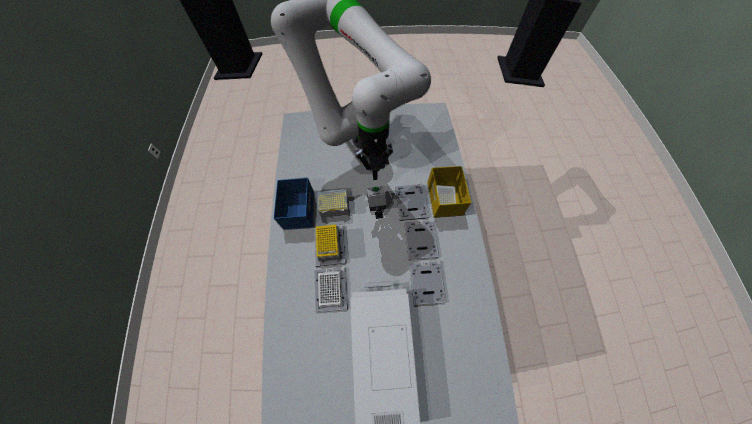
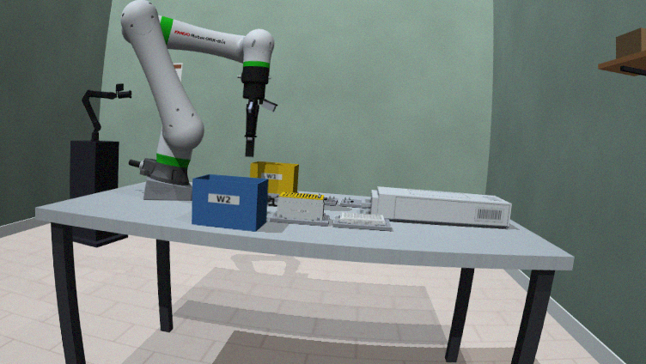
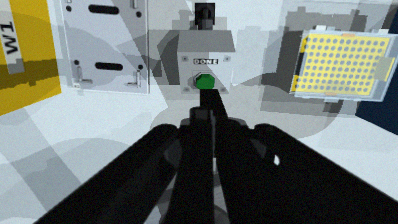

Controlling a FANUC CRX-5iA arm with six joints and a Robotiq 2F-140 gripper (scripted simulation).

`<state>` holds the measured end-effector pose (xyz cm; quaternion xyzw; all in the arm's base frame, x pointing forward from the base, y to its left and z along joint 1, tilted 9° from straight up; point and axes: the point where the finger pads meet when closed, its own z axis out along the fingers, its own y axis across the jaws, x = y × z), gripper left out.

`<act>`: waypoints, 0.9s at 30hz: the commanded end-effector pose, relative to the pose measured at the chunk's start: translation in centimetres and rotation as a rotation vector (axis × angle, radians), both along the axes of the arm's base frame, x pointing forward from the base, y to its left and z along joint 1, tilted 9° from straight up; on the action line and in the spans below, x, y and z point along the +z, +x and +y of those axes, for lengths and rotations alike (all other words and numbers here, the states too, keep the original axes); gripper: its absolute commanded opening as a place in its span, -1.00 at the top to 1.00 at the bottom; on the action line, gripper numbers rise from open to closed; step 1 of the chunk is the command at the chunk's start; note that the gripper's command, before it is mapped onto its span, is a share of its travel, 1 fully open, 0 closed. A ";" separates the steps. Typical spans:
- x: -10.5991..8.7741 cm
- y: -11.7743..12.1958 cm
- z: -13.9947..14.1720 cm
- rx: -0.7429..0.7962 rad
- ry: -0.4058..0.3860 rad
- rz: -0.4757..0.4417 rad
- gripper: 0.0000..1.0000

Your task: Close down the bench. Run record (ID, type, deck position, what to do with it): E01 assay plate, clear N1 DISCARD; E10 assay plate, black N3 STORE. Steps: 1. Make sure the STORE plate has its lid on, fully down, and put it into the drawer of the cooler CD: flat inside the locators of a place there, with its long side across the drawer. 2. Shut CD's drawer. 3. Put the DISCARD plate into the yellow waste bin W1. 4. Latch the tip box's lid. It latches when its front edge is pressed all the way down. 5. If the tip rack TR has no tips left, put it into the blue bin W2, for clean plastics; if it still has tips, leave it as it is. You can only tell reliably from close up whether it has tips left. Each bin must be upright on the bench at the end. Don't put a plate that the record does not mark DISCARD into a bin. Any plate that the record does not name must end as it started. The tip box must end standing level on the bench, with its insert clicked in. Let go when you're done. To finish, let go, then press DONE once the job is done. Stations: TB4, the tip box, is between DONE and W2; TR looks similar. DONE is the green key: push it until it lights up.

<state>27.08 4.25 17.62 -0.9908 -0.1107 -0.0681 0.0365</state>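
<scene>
My gripper is shut and empty, and hangs well above the bench. In the wrist view its closed fingertips point just below the green DONE key, which sits unlit on its grey box. The tip box TB4 stands between the key and the blue bin W2, with yellow tips under a clear lid. The yellow tip rack TR stands in front of it. The yellow bin W1 holds a clear plate. The cooler CD shows no open drawer.
Three empty deck nests run in a column between W1 and the cooler. A white-gridded plate lies on a nest in front of TR. Both bins stand upright. The arm's base is at the bench's back.
</scene>
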 end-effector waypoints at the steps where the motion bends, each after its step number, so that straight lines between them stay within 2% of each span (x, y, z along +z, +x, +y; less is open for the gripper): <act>1: -0.8 0.2 0.1 0.000 0.000 -0.001 0.80; 4: -1.1 0.2 0.1 0.000 0.000 -0.001 0.80; 27: -6.6 0.9 0.6 0.000 0.000 -0.001 0.80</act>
